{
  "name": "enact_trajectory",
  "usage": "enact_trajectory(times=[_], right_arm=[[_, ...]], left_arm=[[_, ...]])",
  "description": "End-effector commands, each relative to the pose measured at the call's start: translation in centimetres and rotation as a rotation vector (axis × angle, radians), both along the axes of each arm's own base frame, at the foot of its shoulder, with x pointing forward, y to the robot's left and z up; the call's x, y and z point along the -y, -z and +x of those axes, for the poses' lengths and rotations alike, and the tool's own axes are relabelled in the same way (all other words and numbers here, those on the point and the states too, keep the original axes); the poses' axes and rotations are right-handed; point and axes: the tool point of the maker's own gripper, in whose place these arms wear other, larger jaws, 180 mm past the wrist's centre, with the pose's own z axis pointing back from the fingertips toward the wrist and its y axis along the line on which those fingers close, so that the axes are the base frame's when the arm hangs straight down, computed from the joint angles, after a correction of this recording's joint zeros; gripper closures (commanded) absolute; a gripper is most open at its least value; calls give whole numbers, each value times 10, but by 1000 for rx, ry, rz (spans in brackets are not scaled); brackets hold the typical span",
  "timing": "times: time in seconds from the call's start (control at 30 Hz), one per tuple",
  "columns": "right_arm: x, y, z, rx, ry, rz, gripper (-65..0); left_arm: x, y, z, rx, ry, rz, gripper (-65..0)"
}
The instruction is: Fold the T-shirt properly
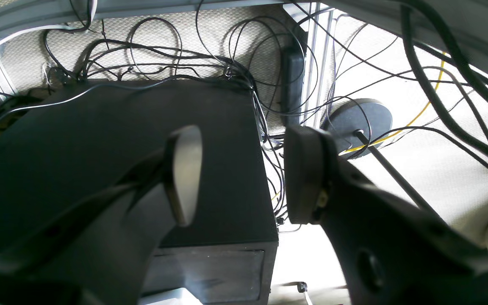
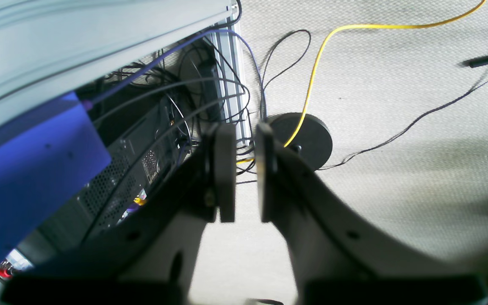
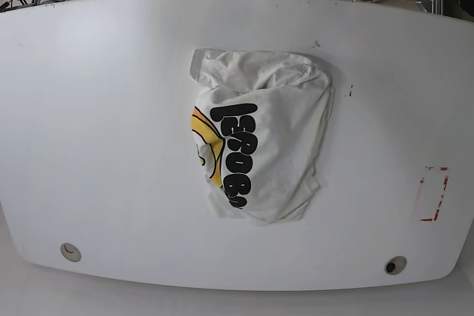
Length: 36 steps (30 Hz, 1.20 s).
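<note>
The T-shirt (image 3: 259, 146) lies folded in a rough rectangle at the middle of the white table (image 3: 96, 109), with black bubble letters and a yellow-orange graphic on its left part. Neither arm shows in the base view, and the shirt is out of both wrist views. My left gripper (image 1: 244, 169) is open and empty, hanging off the table over the floor and a black box (image 1: 210, 140). The pads of my right gripper (image 2: 244, 173) stand almost together with only a narrow slit between them and nothing in it. It also faces the carpet.
A red-outlined rectangle (image 3: 433, 194) is marked near the table's right edge. Two round holes (image 3: 70, 251) (image 3: 395, 265) sit near the front edge. Below the table are tangled cables (image 1: 163, 55), a yellow cable (image 2: 311, 80), a round black base (image 2: 307, 137) and a computer case (image 2: 142, 161).
</note>
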Motion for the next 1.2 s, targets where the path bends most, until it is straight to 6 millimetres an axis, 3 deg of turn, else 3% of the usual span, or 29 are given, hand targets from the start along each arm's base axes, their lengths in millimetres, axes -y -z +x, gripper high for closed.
enact_trajectory(times=[0.0, 1.17], right_arm=[[2, -1, -6, -4, 0, -5, -71], [2, -1, -6, -6, -2, -4, -68]], left_arm=[[-3, 0, -1, 1, 1, 8, -294], [-2, 0, -7, -15, 2, 4, -291]])
